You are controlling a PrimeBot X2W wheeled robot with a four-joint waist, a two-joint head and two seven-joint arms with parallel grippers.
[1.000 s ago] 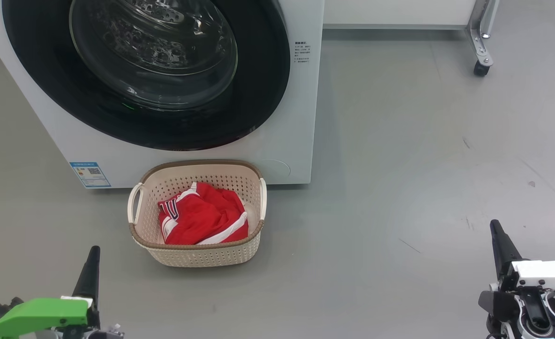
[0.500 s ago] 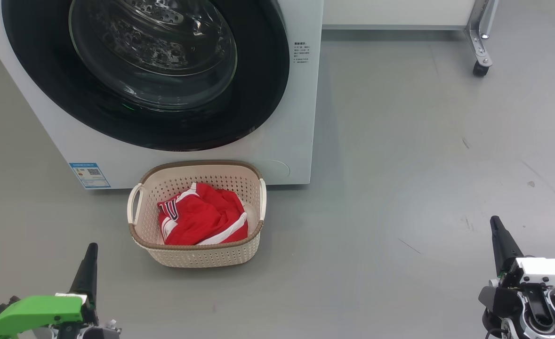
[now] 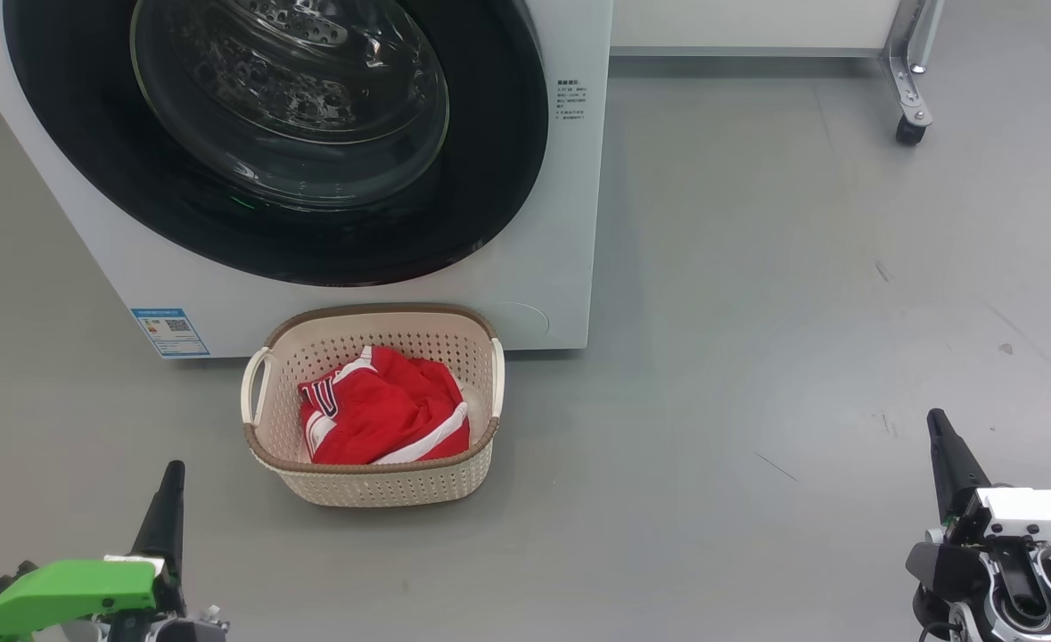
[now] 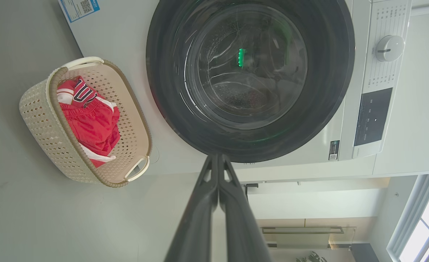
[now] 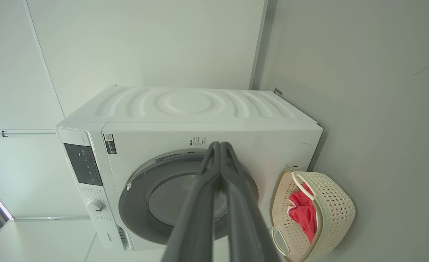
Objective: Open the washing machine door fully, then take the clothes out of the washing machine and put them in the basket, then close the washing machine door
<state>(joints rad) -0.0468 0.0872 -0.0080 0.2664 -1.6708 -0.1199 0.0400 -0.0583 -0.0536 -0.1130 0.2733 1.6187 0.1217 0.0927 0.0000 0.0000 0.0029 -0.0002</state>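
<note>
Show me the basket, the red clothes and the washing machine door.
basket [image 3: 373,486], head view, front perforated wall.
clothes [image 3: 391,410], head view, middle of red fabric.
washing machine door [image 3: 498,160], head view, right part of black rim.

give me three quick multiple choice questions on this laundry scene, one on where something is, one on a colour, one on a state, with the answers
1. Where are the clothes?
A) in the drum
B) in the basket
C) on the floor

2. What colour is the basket's rim?
A) brown
B) blue
C) green

3. How does the washing machine door stand?
A) wide open
B) half open
C) shut

Answers:
1 B, the red garments lie bunched inside the cream basket.
2 A, a brown woven-look band runs round its top edge.
3 C, its black rim lies flat against the machine's white front in both wrist views.
</note>
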